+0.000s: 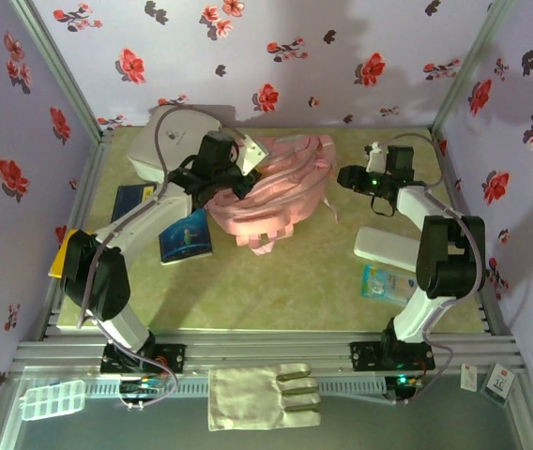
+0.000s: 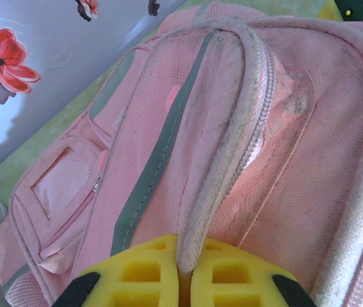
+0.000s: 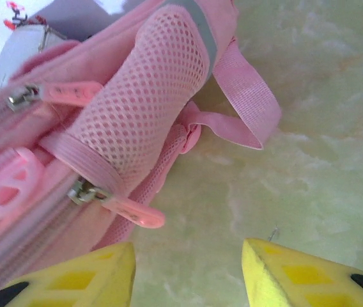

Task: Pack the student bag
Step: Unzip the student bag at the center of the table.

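Green bench [image 1: 276, 281], pink student bag [image 1: 281, 187] slumped toward the back of it, middle of the scene, just right of a white box [image 1: 159, 141]. Left fingers [image 2: 185, 284] clamped tight on the student bag, pinching a pale piped edge that runs along its upper side. Right fingers [image 3: 188, 252] parted at the bag's right end, gripping nothing, bare bench between them. Mesh pocket [image 3: 146, 96] bulging from that end, pink zip pull [image 3: 133, 214] beneath it, close to one yellow fingertip
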`<state>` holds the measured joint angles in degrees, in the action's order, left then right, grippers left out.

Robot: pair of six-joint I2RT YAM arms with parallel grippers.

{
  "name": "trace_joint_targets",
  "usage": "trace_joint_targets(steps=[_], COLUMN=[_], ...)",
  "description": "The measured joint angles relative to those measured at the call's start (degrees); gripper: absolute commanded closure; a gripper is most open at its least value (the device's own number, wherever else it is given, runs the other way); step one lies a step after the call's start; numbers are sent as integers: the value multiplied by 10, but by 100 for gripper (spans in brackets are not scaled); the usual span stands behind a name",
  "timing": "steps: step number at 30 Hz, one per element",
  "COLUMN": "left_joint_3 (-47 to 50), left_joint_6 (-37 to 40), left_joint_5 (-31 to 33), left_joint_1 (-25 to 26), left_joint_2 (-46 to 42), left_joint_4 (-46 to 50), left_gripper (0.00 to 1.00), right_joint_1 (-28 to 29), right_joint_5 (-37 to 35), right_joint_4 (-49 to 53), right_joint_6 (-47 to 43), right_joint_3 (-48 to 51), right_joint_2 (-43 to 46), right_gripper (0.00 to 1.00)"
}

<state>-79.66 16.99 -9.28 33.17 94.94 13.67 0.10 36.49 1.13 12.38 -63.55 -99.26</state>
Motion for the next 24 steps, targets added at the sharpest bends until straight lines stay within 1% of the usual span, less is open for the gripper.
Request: trace_joint_targets(steps=[3,5,10,14,19,24], left_joint_3=[0,0,0,0,0,0], left_joint_6=[0,0,0,0,0,-1], left_joint_5=[-4,-5,-11,-13,-13,-16], left_joint_1=[-1,-1,-2,-2,-2,-2], left_joint_2=[-1,-1,-1,-1,-1,-1], left_joint_4=[0,1,5,6,6,7], left_gripper=[100,100,100,100,100,100], right_joint_1=[0,0,6,7,10,14], right_joint_5=[7,13,34,47,74,89], right_joint_4=[7,6,2,4,13,35], right_joint_6=[-35,-54,-98,-118,-142,-172], right_joint_3=[0,0,-5,-23,-39,-64], right_joint_2=[-1,-4,-35,-62,-66,-71], right_gripper=[52,55,57,55,53,62])
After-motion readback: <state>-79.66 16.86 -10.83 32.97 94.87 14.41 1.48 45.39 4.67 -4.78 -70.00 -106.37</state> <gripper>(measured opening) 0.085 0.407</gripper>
